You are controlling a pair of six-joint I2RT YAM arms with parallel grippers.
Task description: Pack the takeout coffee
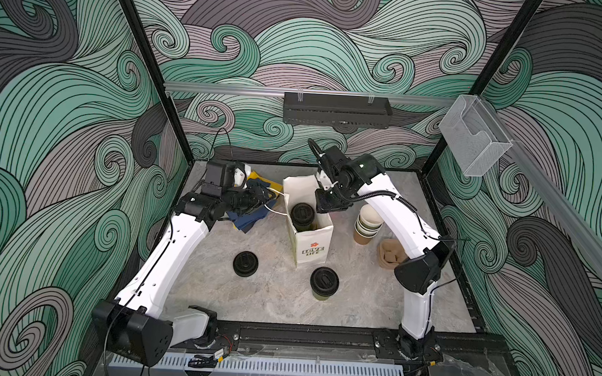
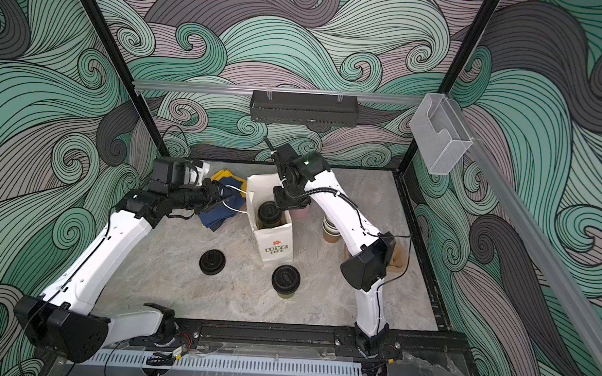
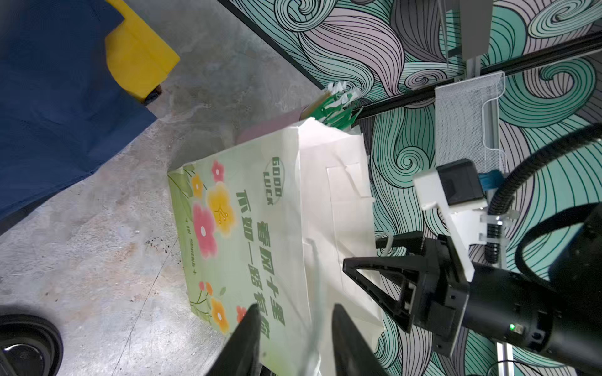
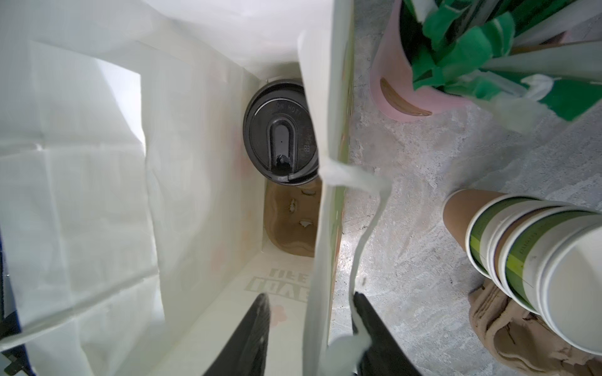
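Takeout coffee still to pack, the lidded cup (image 1: 324,283), stands upright on the table (image 1: 279,301), back toward my base from my right pincer (image 4: 311,296), past the bag's (image 1: 310,249) end, nearer it than my left pincer (image 3: 294,307); both pincers' jaws stand apart at the bag's rim, the other cup (image 4: 280,130) inside.

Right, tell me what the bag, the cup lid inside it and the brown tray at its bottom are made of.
Bag: matte white paper, with visible creases and folds.
Lid: black plastic, slight sheen, moulded lettering.
Tray: probably moulded paper pulp; it looks brown, rough and dull.
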